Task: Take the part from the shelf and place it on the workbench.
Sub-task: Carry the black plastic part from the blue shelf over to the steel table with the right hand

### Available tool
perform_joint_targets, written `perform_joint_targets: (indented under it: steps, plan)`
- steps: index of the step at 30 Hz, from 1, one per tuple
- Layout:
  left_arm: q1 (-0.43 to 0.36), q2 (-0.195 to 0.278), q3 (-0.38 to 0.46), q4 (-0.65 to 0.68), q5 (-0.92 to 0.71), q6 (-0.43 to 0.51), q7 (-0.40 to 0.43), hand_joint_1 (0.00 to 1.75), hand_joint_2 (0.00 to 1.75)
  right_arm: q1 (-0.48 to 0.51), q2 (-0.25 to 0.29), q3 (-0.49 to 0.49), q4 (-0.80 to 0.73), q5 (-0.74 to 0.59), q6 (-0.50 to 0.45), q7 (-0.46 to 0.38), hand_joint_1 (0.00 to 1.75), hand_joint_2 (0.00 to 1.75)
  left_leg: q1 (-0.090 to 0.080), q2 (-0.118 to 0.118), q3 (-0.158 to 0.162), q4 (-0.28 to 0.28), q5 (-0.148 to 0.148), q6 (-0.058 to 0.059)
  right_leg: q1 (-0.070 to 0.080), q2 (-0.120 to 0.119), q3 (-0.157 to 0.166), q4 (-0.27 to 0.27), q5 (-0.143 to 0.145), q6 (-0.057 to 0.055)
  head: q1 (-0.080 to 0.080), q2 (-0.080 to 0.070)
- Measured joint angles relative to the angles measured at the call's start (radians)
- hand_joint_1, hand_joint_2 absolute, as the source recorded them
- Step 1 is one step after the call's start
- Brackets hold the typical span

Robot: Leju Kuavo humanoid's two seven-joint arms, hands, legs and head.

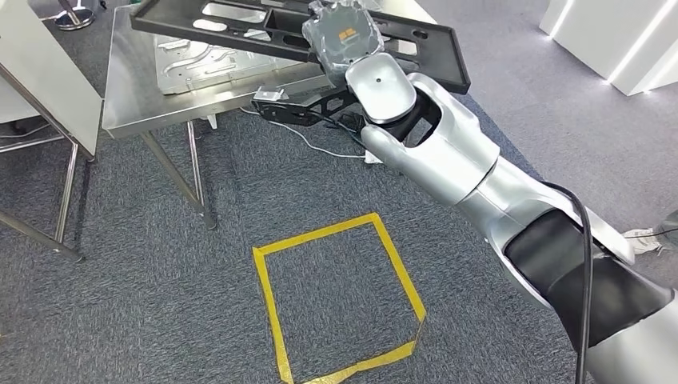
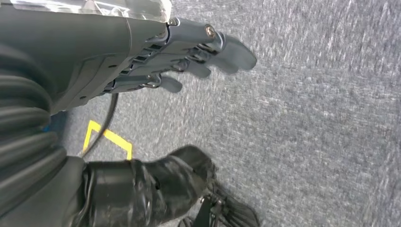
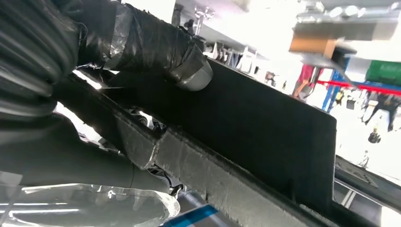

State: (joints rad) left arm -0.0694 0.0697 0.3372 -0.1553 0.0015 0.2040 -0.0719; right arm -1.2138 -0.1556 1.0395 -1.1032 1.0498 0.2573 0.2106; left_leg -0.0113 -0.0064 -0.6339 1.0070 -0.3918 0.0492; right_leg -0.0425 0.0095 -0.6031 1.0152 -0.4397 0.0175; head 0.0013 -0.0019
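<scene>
A: Right arm nearest, reaching out over the carpet with its yellow tape square

B: Right hand?

A: Clamped on the black frame part; thumb pressed flat on its face. Part sits tilted over the steel bench, above a metal sheet; contact unclear

B: Left hand?

A: Hanging over carpet, fingers loosely apart, holding nothing
</scene>
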Motion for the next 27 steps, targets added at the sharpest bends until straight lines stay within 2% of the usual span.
perform_joint_targets:
  steps: [2,4,5,6,8,9,10,11,12,13,15,18,20,21,23,24,25,26,27]
  plan:
    - [0.000,0.002,0.000,0.000,0.000,0.002,0.000,0.00,1.75,-0.001,0.000,-0.001,0.000,0.000,0.004,0.000,1.75,1.75,-0.006,0.000,0.012,-0.021,-0.001,0.008,-0.003,0.002,0.002,-0.013,0.007,0.010,-0.001,0.000]
    - [0.000,0.004,0.000,0.000,0.000,0.003,-0.001,0.00,1.75,0.001,-0.001,-0.002,0.001,0.001,0.006,0.000,1.75,1.75,0.000,0.003,0.033,-0.062,0.005,0.007,0.002,0.001,0.001,-0.009,-0.003,0.017,0.001,0.000]
    - [-0.001,0.002,0.000,0.000,0.000,0.004,-0.002,0.00,1.75,-0.001,-0.002,-0.003,0.001,0.002,0.007,0.000,1.75,1.75,0.003,0.006,0.045,-0.081,0.008,0.006,0.006,0.000,-0.011,0.019,-0.021,0.017,0.003,0.000]
    - [-0.001,0.000,0.000,0.000,0.001,0.004,-0.002,0.00,1.75,-0.002,-0.003,-0.003,0.002,0.002,0.008,-0.001,1.75,1.75,0.005,0.008,0.053,-0.094,0.012,0.004,0.009,-0.001,-0.035,0.070,-0.048,0.015,0.006,0.000]
    - [-0.003,-0.005,0.000,0.000,0.001,0.004,-0.002,0.00,1.75,-0.002,-0.003,-0.003,0.003,0.004,0.011,-0.002,1.75,1.75,0.001,0.008,0.054,-0.088,0.007,0.007,0.015,-0.001,-0.102,0.206,-0.102,0.011,0.012,0.000]
    - [-0.003,-0.006,0.000,0.000,0.001,0.004,-0.002,0.00,1.75,0.001,-0.003,-0.003,0.003,0.004,0.012,-0.002,1.75,1.75,0.000,0.007,0.052,-0.080,0.002,0.007,0.017,-0.001,-0.128,0.253,-0.110,0.012,0.014,0.000]
    - [-0.002,-0.008,0.000,0.000,0.001,0.004,-0.002,0.00,1.75,0.004,-0.004,-0.003,0.004,0.004,0.013,-0.003,1.75,1.75,0.000,0.005,0.050,-0.069,-0.005,0.006,0.017,-0.001,-0.137,0.263,-0.101,0.013,0.014,0.000]
    - [-0.002,-0.009,0.000,0.000,0.001,0.004,-0.002,0.00,1.75,0.006,-0.004,-0.003,0.005,0.004,0.014,-0.003,1.75,1.75,0.000,0.003,0.048,-0.057,-0.013,0.005,0.017,-0.002,-0.126,0.235,-0.076,0.015,0.015,0.000]
    - [-0.001,-0.011,0.000,0.000,0.002,0.004,-0.001,0.00,1.75,0.007,-0.005,-0.003,0.006,0.004,0.015,-0.003,1.75,1.75,0.001,0.000,0.046,-0.044,-0.022,0.001,0.015,-0.002,-0.098,0.176,-0.040,0.016,0.015,0.000]
    - [-0.001,-0.012,0.000,0.000,0.002,0.005,0.000,0.00,1.75,0.007,-0.004,-0.003,0.006,0.005,0.015,-0.003,1.75,1.75,0.000,-0.003,0.044,-0.032,-0.031,-0.004,0.014,-0.002,-0.067,0.114,-0.016,0.016,0.015,0.000]
    - [-0.002,-0.012,0.000,0.000,0.002,0.008,0.001,0.00,1.75,0.004,-0.002,-0.003,0.006,0.005,0.014,-0.004,1.75,1.75,-0.003,-0.007,0.033,-0.007,-0.044,-0.013,0.013,0.000,-0.031,0.037,0.005,0.012,0.014,0.000]
    - [-0.001,-0.012,0.000,0.000,0.002,0.012,0.003,0.00,1.75,0.005,0.000,-0.003,0.008,0.006,0.012,-0.004,1.75,1.75,-0.003,-0.009,0.016,0.010,-0.052,-0.019,0.013,0.001,-0.037,0.036,0.000,-0.001,0.014,0.000]
    - [0.002,-0.013,0.000,0.000,0.002,0.015,0.004,0.00,1.75,0.005,0.001,-0.003,0.011,0.007,0.012,-0.004,1.75,1.75,0.000,-0.006,-0.003,0.047,-0.079,-0.030,0.009,0.002,-0.040,0.038,0.000,-0.009,0.012,0.000]
    - [0.001,-0.013,0.000,0.000,0.002,0.016,0.005,0.00,1.75,0.005,0.002,-0.003,0.011,0.007,0.011,-0.004,1.75,1.75,0.003,-0.004,-0.023,0.091,-0.105,-0.038,0.007,0.002,-0.039,0.036,0.000,-0.012,0.011,0.000]
    - [-0.002,-0.015,0.000,0.000,0.002,0.018,0.007,0.00,1.75,0.005,0.004,-0.003,0.012,0.007,0.010,-0.004,1.75,1.75,0.010,0.000,-0.085,0.220,-0.158,-0.050,0.005,0.002,-0.034,0.031,0.001,-0.015,0.010,0.000]
    - [-0.002,-0.017,0.000,0.000,0.002,0.018,0.008,0.00,1.75,0.007,0.004,-0.003,0.013,0.007,0.009,-0.004,1.75,1.75,0.013,0.001,-0.114,0.272,-0.171,-0.052,0.005,0.002,-0.031,0.029,0.000,-0.015,0.010,0.000]
    - [-0.002,-0.019,0.000,0.000,0.002,0.018,0.009,0.00,1.75,0.009,0.005,-0.003,0.014,0.007,0.009,-0.005,1.75,1.75,0.014,0.001,-0.130,0.296,-0.167,-0.052,0.006,0.002,-0.028,0.029,-0.002,-0.015,0.010,0.000]
    - [-0.002,-0.020,0.000,0.000,0.002,0.019,0.010,0.00,1.75,0.010,0.005,-0.003,0.016,0.007,0.008,-0.006,1.75,1.75,0.013,0.001,-0.126,0.278,-0.142,-0.047,0.007,0.001,-0.023,0.028,-0.005,-0.014,0.010,0.000]
    - [-0.001,-0.021,0.000,0.000,0.002,0.020,0.011,0.00,1.75,0.011,0.007,-0.003,0.017,0.007,0.008,-0.007,1.75,1.75,0.011,0.001,-0.102,0.220,-0.102,-0.038,0.010,0.001,-0.017,0.026,-0.007,-0.014,0.010,0.000]
